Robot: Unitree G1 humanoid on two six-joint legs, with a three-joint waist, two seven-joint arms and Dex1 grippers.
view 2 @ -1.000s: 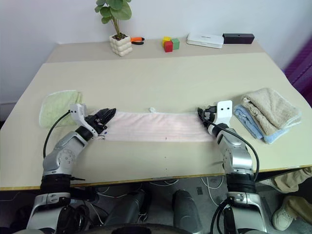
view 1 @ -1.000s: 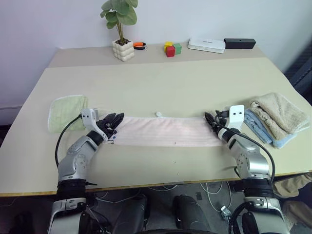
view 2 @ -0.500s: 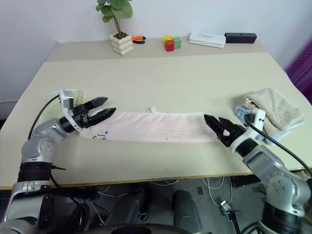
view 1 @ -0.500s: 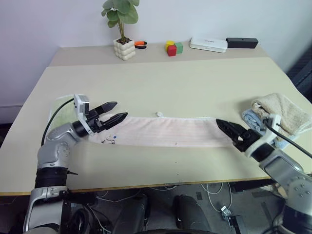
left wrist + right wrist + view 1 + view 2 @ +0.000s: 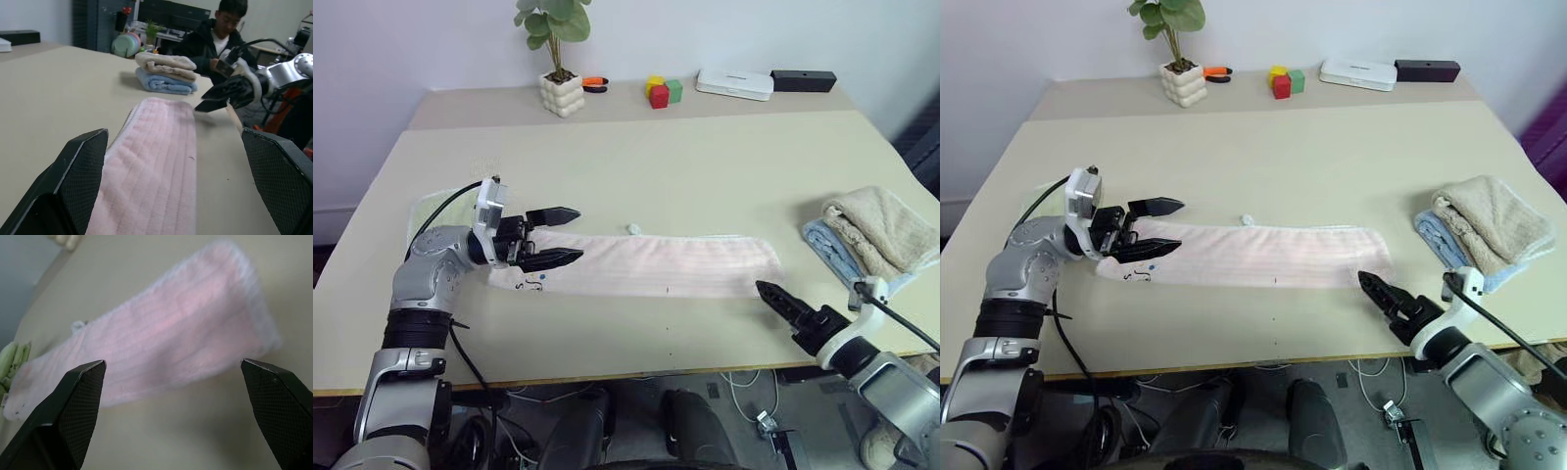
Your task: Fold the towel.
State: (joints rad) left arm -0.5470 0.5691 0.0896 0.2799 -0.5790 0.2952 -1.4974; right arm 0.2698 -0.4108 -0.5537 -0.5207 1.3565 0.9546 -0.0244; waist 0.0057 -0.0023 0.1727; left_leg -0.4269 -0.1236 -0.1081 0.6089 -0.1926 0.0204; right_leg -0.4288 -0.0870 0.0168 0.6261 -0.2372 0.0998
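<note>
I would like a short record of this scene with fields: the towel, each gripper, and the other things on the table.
towel: pink towel lies flat, stretched out long across the table, not folded
left gripper: left gripper open, above the towel's left end, holds nothing
right gripper: right gripper open, off the towel's right end, holds nothing
other towels: beige towel on blue towel at right; green towel at left
far edge: potted plant, colored blocks, white box, black box

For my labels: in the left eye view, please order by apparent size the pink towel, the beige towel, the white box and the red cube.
1. pink towel
2. beige towel
3. white box
4. red cube
The box and the cube are farther from the camera, so they look smaller.
</note>
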